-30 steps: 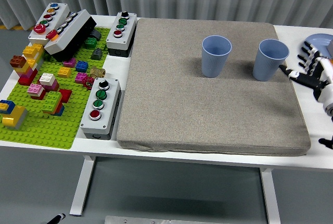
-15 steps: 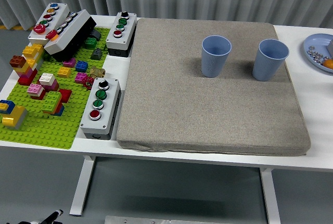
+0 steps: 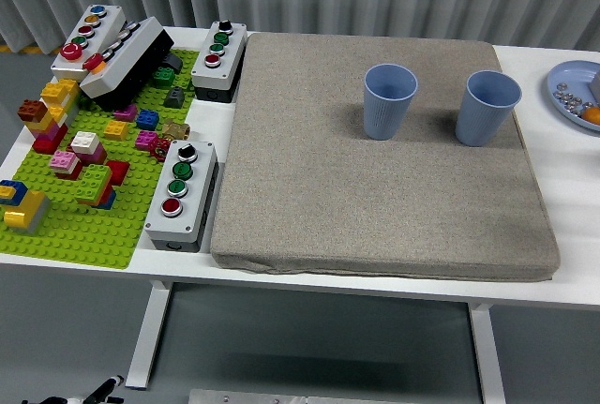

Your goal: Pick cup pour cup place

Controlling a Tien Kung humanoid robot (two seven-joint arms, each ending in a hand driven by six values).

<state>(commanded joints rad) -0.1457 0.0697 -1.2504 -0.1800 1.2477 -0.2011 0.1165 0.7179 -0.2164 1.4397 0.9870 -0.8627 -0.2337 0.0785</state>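
Observation:
Two light blue cups stand upright on the grey mat [image 3: 375,198]. The left cup [image 3: 389,101] sits near the mat's far middle. The right cup [image 3: 487,108] stands near the mat's far right corner, a hand's width from the other. Neither of my hands shows over the table in the head view.
A green brick baseplate [image 3: 84,226] with several coloured bricks fills the left side. Four grey button boxes [image 3: 180,193] [image 3: 218,60] [image 3: 88,40] are around or on it. A blue plate [image 3: 574,95] with small items lies at the right edge.
My right hand was beside the right cup one second ago; it has withdrawn out of the picture to the right. The cups have not moved.

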